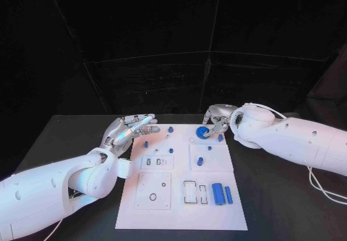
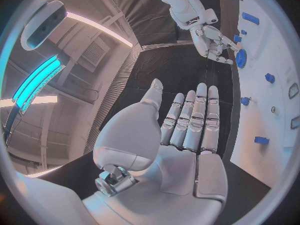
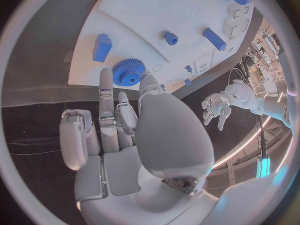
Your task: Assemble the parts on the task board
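Gear sits at your board's far edge, with the right hand's fingers around it, while your left hand hovers empty, fingers apart, beside the board; no writing is legible.

The white task board lies flat on the black surface. A blue toothed gear sits at its far edge, small blue pegs stand nearby, and two blue bars lie near its front.
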Controlling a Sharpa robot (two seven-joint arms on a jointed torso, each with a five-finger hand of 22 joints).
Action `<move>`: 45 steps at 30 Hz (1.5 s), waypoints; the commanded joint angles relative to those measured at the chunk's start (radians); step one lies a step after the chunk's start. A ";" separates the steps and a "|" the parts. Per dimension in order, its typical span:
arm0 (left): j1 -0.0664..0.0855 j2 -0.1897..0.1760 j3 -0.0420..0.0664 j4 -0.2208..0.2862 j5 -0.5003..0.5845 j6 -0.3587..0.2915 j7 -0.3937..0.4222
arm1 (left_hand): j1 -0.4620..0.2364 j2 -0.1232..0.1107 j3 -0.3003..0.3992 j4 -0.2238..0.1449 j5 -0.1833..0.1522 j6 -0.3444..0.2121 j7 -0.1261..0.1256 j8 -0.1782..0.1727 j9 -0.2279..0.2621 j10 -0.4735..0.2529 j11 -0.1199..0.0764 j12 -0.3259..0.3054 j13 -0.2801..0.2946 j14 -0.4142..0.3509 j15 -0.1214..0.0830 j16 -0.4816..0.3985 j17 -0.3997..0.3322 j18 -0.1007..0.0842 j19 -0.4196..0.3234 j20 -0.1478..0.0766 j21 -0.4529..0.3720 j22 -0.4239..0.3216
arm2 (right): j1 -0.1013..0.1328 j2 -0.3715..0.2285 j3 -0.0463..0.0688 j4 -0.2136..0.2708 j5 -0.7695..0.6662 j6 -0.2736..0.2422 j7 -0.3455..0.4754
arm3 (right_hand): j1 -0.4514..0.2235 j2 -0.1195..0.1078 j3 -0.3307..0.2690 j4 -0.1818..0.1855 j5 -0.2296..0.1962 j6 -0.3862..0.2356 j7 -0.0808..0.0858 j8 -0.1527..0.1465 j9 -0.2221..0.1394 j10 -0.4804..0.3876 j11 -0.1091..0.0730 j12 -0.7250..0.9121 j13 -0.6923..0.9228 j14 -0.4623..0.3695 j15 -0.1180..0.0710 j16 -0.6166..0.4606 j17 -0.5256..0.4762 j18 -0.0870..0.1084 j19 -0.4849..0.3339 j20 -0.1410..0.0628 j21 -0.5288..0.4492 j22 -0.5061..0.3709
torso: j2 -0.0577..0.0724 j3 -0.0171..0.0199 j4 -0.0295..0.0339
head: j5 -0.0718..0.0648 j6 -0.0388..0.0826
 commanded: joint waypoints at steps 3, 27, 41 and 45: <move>0.001 0.002 0.001 0.001 -0.005 0.015 0.002 | 0.002 0.004 0.001 -0.007 0.003 0.007 0.026 -0.007 -0.001 -0.002 0.002 -0.005 -0.001 -0.002 0.005 -0.006 -0.001 0.007 0.007 -0.001 -0.006 -0.001 | -0.002 0.010 0.000 -0.014 0.002 0.031 -0.004 | 0.000 0.030 0.016 -0.011 0.019 0.031 -0.004 0.010 0.001 0.045 -0.003 0.049 0.072 0.025 0.003 -0.004 0.002 -0.009 0.067 0.001 0.007 0.207 | 0.000 -0.0003 0.0018 | -0.001 -0.002; 0.001 0.002 0.000 -0.002 -0.005 0.018 -0.001 | 0.002 0.005 0.001 -0.008 0.003 0.007 0.026 -0.008 -0.001 -0.003 0.002 -0.007 -0.001 -0.002 0.005 -0.008 -0.002 0.007 0.007 -0.001 -0.007 -0.002 | -0.018 0.029 0.000 -0.028 0.001 0.031 -0.002 | -0.007 0.065 0.040 -0.060 0.006 0.064 0.002 0.003 -0.006 0.138 0.003 0.145 0.221 0.024 0.005 -0.004 0.003 -0.016 0.088 0.003 0.017 0.237 | 0.000 0.0010 0.0005 | 0.001 -0.008; 0.001 -0.001 0.000 -0.003 -0.005 0.017 -0.001 | 0.002 0.005 0.001 -0.008 0.003 0.007 0.026 -0.008 -0.001 -0.003 0.002 -0.007 -0.001 -0.002 0.005 -0.008 -0.002 0.007 0.007 -0.001 -0.007 -0.002 | -0.022 0.000 0.000 0.081 -0.041 -0.195 0.013 | 0.048 0.110 0.168 -0.141 -0.005 0.164 -0.019 0.020 0.001 0.185 -0.016 0.182 0.286 0.014 -0.009 -0.006 -0.001 -0.022 0.107 -0.010 0.025 0.263 | -0.001 0.0004 -0.0004 | 0.004 -0.006; 0.001 -0.004 0.000 -0.002 -0.005 0.016 0.001 | 0.003 0.006 0.002 -0.009 0.003 0.007 0.026 -0.009 -0.001 -0.003 0.002 -0.007 -0.001 -0.002 0.005 -0.009 -0.002 0.007 0.008 -0.001 -0.007 -0.003 | -0.021 -0.008 0.000 0.137 -0.045 -0.224 -0.008 | 0.023 0.098 0.174 -0.137 -0.007 0.167 -0.019 0.014 -0.001 0.186 -0.016 0.182 0.287 0.016 -0.008 -0.005 -0.001 -0.022 0.107 -0.009 0.025 0.263 | -0.002 -0.0010 0.0007 | 0.004 -0.002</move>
